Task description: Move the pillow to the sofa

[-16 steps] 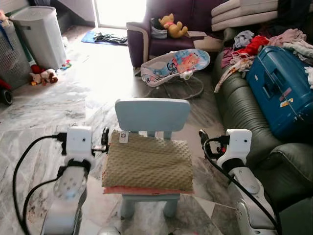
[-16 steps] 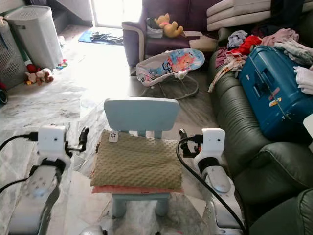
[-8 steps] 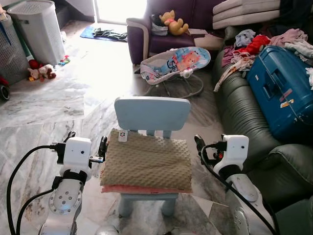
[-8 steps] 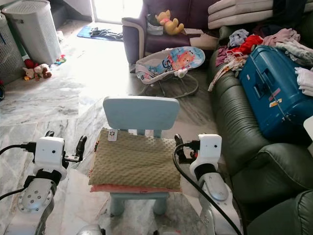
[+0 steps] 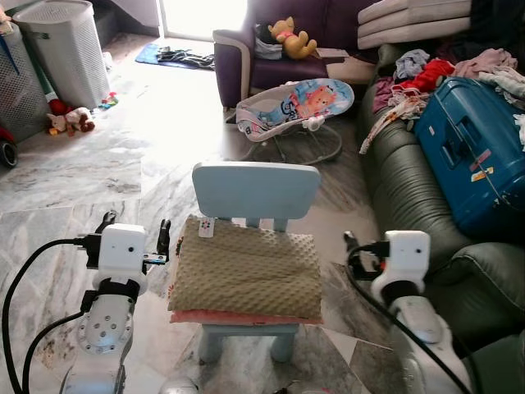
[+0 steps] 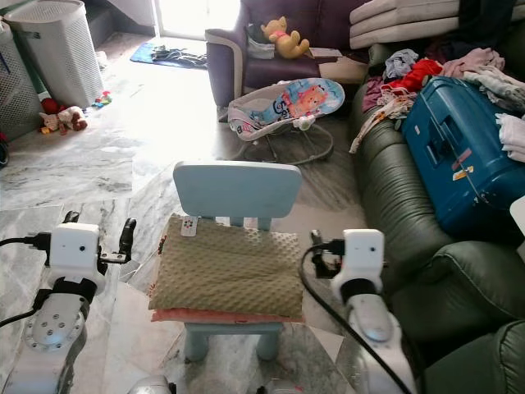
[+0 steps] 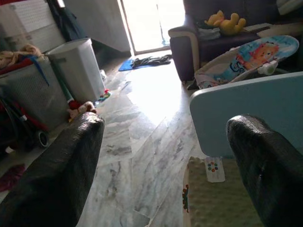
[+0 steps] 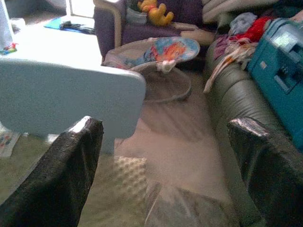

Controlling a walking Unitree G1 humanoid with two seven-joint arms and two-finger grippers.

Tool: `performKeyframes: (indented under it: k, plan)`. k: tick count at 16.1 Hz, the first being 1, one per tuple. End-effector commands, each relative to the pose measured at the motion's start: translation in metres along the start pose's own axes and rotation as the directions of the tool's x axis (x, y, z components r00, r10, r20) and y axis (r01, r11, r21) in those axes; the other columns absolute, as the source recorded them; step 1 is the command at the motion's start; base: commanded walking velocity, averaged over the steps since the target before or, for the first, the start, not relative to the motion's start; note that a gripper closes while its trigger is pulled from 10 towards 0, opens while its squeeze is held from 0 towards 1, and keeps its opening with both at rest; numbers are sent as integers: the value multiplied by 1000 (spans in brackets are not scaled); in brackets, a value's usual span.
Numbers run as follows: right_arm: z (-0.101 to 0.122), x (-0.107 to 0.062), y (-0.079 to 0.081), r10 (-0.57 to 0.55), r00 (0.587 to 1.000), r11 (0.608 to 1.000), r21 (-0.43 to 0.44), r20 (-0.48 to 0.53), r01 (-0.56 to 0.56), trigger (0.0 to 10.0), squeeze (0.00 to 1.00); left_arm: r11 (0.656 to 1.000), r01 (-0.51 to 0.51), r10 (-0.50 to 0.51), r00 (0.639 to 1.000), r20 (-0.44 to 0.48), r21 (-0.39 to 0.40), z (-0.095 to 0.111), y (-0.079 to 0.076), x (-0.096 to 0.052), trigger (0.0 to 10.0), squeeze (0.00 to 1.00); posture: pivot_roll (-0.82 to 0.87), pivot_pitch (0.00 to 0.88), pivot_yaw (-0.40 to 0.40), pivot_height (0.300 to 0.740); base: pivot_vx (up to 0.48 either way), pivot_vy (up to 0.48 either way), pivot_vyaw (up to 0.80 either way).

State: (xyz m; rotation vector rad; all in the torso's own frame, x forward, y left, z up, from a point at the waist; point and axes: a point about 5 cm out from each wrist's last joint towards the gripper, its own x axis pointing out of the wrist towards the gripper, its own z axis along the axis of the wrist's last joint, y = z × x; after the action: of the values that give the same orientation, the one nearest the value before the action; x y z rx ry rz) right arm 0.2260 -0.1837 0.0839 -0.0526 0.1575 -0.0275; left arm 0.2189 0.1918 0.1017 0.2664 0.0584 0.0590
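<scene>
An olive-green dotted pillow (image 5: 250, 271) lies flat on the seat of a small light-blue chair (image 5: 256, 190), with a pink layer under it. My left gripper (image 5: 135, 230) hovers just off the pillow's left edge, open, with nothing between its fingers (image 7: 61, 161). My right gripper (image 5: 369, 245) is off the pillow's right edge, a little apart from it, also open and holding nothing. The right wrist view shows the chair back (image 8: 71, 97) and a pillow corner (image 8: 125, 168) between the spread fingers (image 8: 265, 161). The dark green leather sofa (image 5: 406, 193) runs along the right.
A blue suitcase (image 5: 472, 148) and heaped clothes (image 5: 426, 74) take up the sofa's far seat. A baby bouncer (image 5: 299, 107) and a purple armchair (image 5: 262, 70) stand behind the chair. A laundry basket (image 5: 61, 49) and toys (image 5: 70, 123) are at the far left on the marble floor.
Both grippers have drawn outward from the pillow's sides, the left one to the left and the right one to the right. The pillow has not moved.
</scene>
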Motion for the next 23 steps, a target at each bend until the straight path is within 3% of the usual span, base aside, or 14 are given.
performKeyframes:
  k: [1, 4, 8, 14, 19, 23]
  plan:
    - [2, -2, -7, -29, 998, 999, 16, 61, 28, 10000, 0, 1000, 21, -21, 1000, 14, 15, 0, -2, 0, 10000, 0, -21, 0, -69, 740, 0, 0, 0]
    - [11, -8, -7, -11, 991, 1000, 13, 133, 9, 10000, 0, 999, 15, -15, 1000, 9, -46, -5, 0, -1, 10000, 0, -28, 0, -58, 740, 0, 0, 0]
    - [11, -6, 0, 21, 979, 993, 106, 205, -43, 10000, 0, 999, -6, 8, 999, 36, -52, -5, 2, 5, 10000, 0, -17, 0, -57, 740, 0, 0, 0]
    - [-2, 2, -1, -1, 992, 993, 119, 129, -15, 10000, 0, 999, 8, -7, 1000, 6, -45, -11, -1, 8, 10000, 0, -8, 0, -64, 740, 0, 0, 0]
    - [-2, 3, 0, 10, 991, 992, 124, 132, -26, 10000, 0, 998, 36, -36, 999, 5, -54, -12, -3, 11, 10000, 0, -12, 0, -61, 740, 0, 0, 0]
    - [-1, 5, 1, 24, 991, 991, 127, 134, -41, 10000, 0, 998, 40, -40, 999, 6, -49, -11, -4, 13, 10000, 0, -12, 0, -63, 708, 0, 0, 0]
